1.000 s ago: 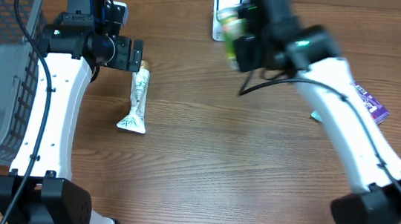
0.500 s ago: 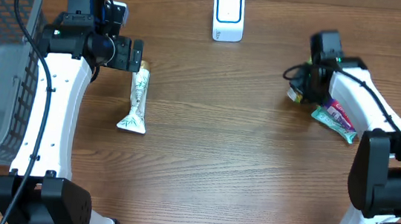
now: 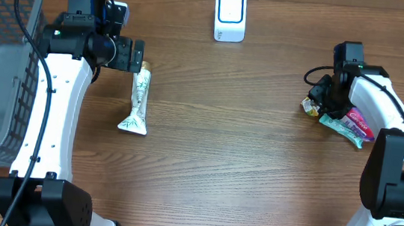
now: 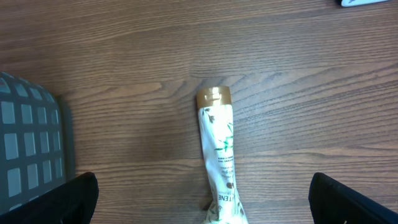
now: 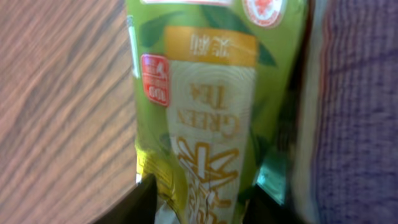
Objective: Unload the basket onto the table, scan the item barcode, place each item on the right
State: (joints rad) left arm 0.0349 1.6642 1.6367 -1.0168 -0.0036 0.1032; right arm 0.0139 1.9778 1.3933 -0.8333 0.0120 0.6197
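The white barcode scanner [image 3: 230, 16] stands at the table's far edge. A green tea packet [image 3: 310, 106] lies on the wood at the right, filling the right wrist view [image 5: 211, 106]. My right gripper [image 3: 323, 102] is low over it, open, one dark finger [image 5: 146, 202] at each side of the packet. A white tube with a gold cap [image 3: 138, 99] lies at the left, cap pointing away [image 4: 219, 155]. My left gripper [image 3: 137, 55] hovers over its cap end, wide open, with both fingers well clear of the tube.
A grey mesh basket [image 3: 3, 2] fills the left side, its corner beside the left gripper [image 4: 25, 149]. A teal and pink packet [image 3: 347, 127] lies right next to the green tea packet, under the right arm, with something purple [image 5: 360, 112] beside it.
The right arm swung from beside the scanner down to the right side of the table, bringing the green tea packet onto the wood. Its jaws have parted. The left arm is still.
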